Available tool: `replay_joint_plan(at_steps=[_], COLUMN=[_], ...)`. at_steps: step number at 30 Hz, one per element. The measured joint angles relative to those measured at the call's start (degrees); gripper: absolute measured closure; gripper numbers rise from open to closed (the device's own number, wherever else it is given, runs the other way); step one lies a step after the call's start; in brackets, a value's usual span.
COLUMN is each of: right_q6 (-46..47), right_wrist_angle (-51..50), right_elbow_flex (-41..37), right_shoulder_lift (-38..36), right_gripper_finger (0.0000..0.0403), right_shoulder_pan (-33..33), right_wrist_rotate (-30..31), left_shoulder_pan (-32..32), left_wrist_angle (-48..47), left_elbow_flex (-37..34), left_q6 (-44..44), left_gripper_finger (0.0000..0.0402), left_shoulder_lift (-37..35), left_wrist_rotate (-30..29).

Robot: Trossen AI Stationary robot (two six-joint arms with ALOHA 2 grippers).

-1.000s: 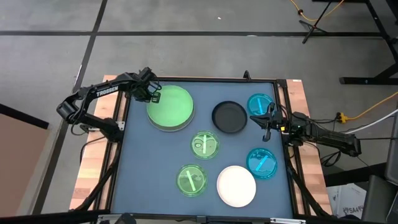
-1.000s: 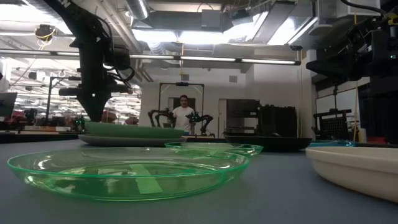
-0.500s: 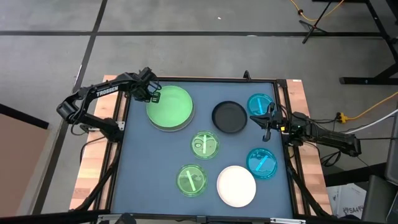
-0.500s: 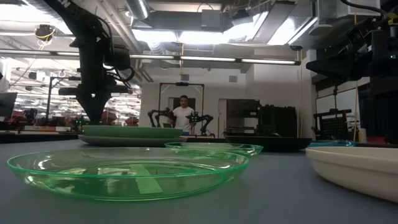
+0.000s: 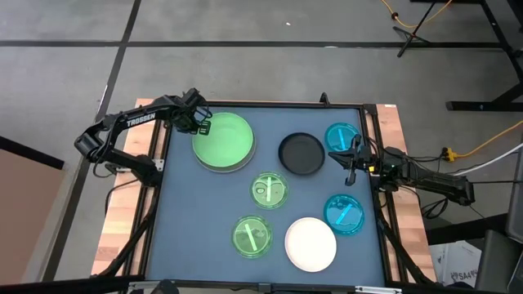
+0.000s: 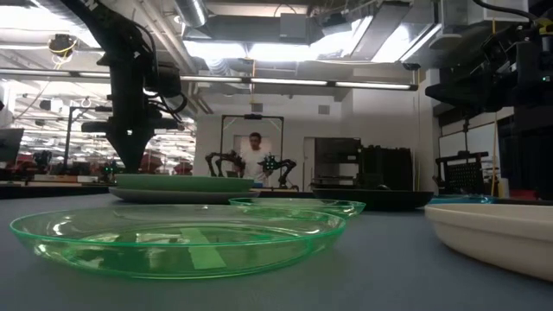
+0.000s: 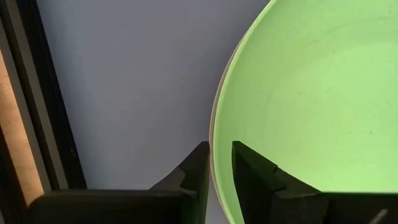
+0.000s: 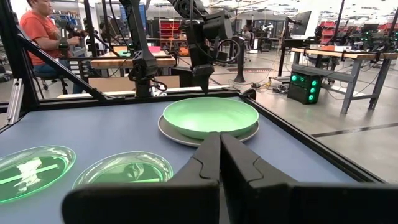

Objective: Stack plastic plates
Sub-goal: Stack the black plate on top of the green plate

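Note:
The large light green plate (image 5: 225,140) lies inside the grey plate (image 6: 173,196) at the table's far left. My left gripper (image 5: 201,125) stands at that plate's left rim, slightly open. My right gripper (image 5: 345,160) hovers shut near the right edge, between the black plate (image 5: 301,153) and a cyan plate (image 5: 341,135), touching nothing. A second cyan plate (image 5: 344,214), two translucent green plates (image 5: 269,189) (image 5: 252,237) and the white plate (image 5: 310,243) lie flat on the mat. My left gripper (image 7: 219,146) straddles the light green plate's rim (image 7: 214,127) on its left side, one finger (image 7: 249,168) over the plate's inside and one (image 7: 196,168) outside. The fingers come from above, pointing down (image 6: 130,164). The plate rests level in the grey plate.
The dark blue mat has a raised black frame (image 5: 160,163) around it, close to my left gripper. Open mat lies in the near left corner (image 5: 188,229). A person (image 6: 254,160) stands far behind the table, and another sits in the room (image 8: 40,37).

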Motion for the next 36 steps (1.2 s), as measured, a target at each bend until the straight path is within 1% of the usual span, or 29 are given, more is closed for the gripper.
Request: replay_joint_plan(at_steps=[5, 11, 13, 15, 17, 22, 26, 31, 36], right_q6=[3.01, 4.46, 5.66, 6.69, 8.13, 13.15, 13.81, 13.67, 13.66], right_wrist_angle=[0.74, 1.21, 1.27, 1.27, 1.32, 2.22, 1.56, 1.8, 2.05], right_elbow_flex=[-0.06, -0.06, -0.06, -0.06, -0.06, -0.06, 0.58, 2.56, 4.67], right_shoulder_lift=[-0.01, -0.02, -0.02, -0.01, -0.01, 0.0, 0.0, 0.04, 1.68], right_gripper_finger=[0.0402, 0.0402, 0.0396, 0.038, 0.0356, 0.0289, 0.0249, 0.0222, 0.0214], right_shoulder_pan=[-0.01, -0.01, -0.01, -0.01, -0.01, -0.01, -0.01, 0.0, -0.01], right_wrist_rotate=[2.23, 5.07, 5.38, 5.39, 5.9, 10.15, 10.51, 10.91, 13.22], left_shoulder_pan=[0.0, -0.02, -0.02, -0.02, -0.02, -0.02, -0.08, -1.75, -3.9], left_wrist_angle=[0.03, 0.55, 0.88, 1.62, 2.3, 4.65, 6.78, 12.81, 20.47], left_elbow_flex=[0.01, 0.0, 0.0, 0.0, 0.02, 0.02, 0.02, 0.02, 0.02], left_q6=[0.02, 0.06, 0.49, 1.69, 2.21, 2.54, 2.58, 2.46, 3.46], left_gripper_finger=[0.0342, 0.0342, 0.0342, 0.0342, 0.0342, 0.0342, 0.0342, 0.0342, 0.0342], left_shoulder_lift=[0.0, -0.04, -0.04, -0.04, -0.04, -0.07, -0.07, -0.07, -0.07], left_wrist_rotate=[0.0, 0.0, 0.0, -0.01, 0.0, 0.0, 0.0, 0.0, 0.0])
